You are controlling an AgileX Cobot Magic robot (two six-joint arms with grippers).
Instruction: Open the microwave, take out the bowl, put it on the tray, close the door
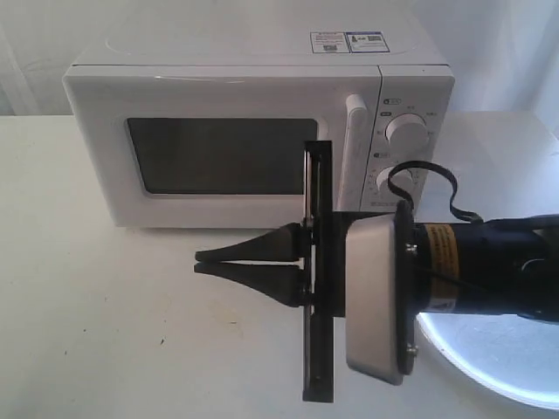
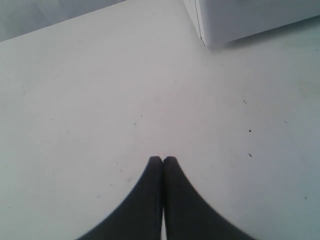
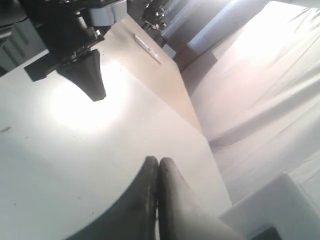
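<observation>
The white microwave (image 1: 253, 70) stands at the back of the table with its door (image 1: 105, 157) closed and the bar handle (image 1: 352, 148) beside the knobs. The bowl is out of view. Part of the silver tray (image 1: 502, 362) shows at the front right, under the right arm. My right gripper (image 1: 199, 260) hovers in front of the door, pointing left, fingers shut on nothing (image 3: 158, 161). My left gripper (image 2: 162, 159) is shut and empty above bare table, with a microwave corner (image 2: 240, 20) ahead of it. It also appears far off in the right wrist view (image 3: 92, 82).
Two round knobs (image 1: 404, 131) sit on the microwave's right panel. A black cable loop (image 1: 428, 179) rises from the right arm in front of them. White cloth hangs behind the table (image 3: 260, 75).
</observation>
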